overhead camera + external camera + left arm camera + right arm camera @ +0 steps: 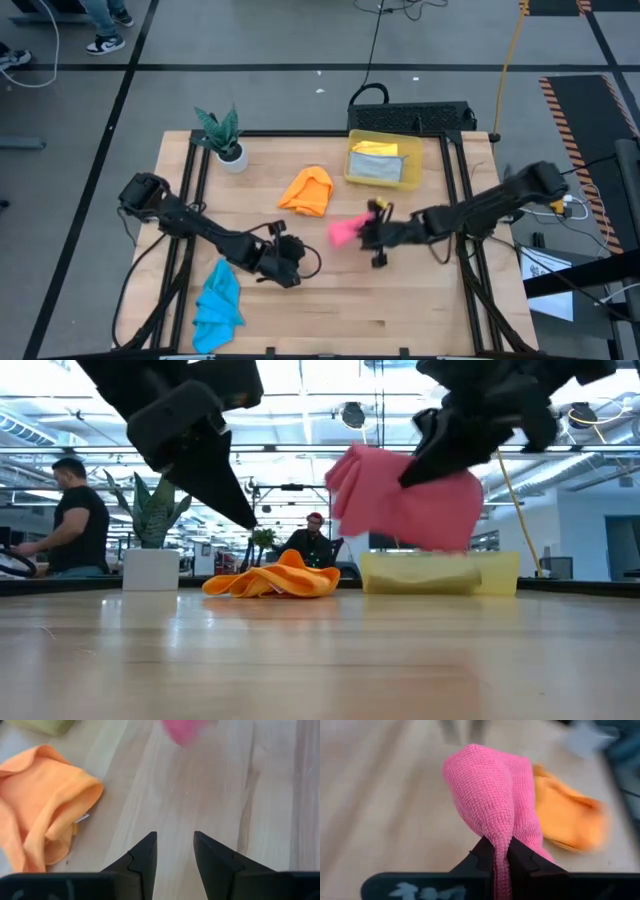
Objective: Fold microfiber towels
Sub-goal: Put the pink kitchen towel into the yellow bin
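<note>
Pink towel hanging bunched above table, orange towel crumpled mid-table, blue towel crumpled near edge

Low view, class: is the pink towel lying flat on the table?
No: the pink towel hangs clear above the wooden table, held up in the right gripper, while the orange towel rests on the wood.

Bright overhead light, blurred wrist backgrounds
</note>
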`<state>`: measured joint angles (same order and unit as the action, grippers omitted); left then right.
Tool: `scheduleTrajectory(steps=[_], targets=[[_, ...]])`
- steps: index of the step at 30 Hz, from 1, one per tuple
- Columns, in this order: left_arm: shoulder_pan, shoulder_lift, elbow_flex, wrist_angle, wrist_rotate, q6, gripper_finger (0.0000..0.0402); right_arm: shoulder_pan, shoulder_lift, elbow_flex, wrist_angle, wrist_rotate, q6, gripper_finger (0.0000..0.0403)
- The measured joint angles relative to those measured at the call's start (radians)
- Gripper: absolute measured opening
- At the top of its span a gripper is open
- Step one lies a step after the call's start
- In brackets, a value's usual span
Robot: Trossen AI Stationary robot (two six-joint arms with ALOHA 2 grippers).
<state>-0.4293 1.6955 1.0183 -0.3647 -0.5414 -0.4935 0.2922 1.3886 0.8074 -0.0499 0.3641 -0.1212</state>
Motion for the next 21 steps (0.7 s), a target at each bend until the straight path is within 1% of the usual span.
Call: scheduleTrajectory(steps=[4, 7, 10, 12, 16, 19, 21], targets=[[-0.024, 0.0, 0.0, -0.006, -0.04, -0.014, 0.0131, -0.092, -0.137, 0.0, -0.134, 0.161, -0.054, 0.0011], [-0.033, 0.0, 0.0, 0.001, -0.051, -0.014, 0.0131, -0.205, -0.208, 0.001, -0.218, 0.288, -0.133, 0.001], [-0.041, 0.0, 0.0, 0.0, -0.069, -0.016, 0.0131, -0.344, -0.24, 0.0, -0.243, 0.358, -0.23, 0.001], [-0.044, 0.0, 0.0, 0.001, -0.076, -0.017, 0.0131, -0.442, -0.243, -0.004, -0.233, 0.37, -0.293, 0.001], [-0.045, 0.0, 0.0, 0.0, -0.089, -0.018, 0.0131, -0.629, -0.223, -0.045, -0.138, 0.36, -0.406, 0.001], [-0.045, 0.0, 0.0, 0.001, -0.089, -0.018, 0.0131, -0.75, -0.206, -0.098, -0.057, 0.266, -0.481, 0.0009], [-0.045, 0.0, 0.0, 0.002, -0.089, -0.017, 0.0131, -0.817, -0.191, -0.141, 0.016, 0.237, -0.53, 0.0009]])
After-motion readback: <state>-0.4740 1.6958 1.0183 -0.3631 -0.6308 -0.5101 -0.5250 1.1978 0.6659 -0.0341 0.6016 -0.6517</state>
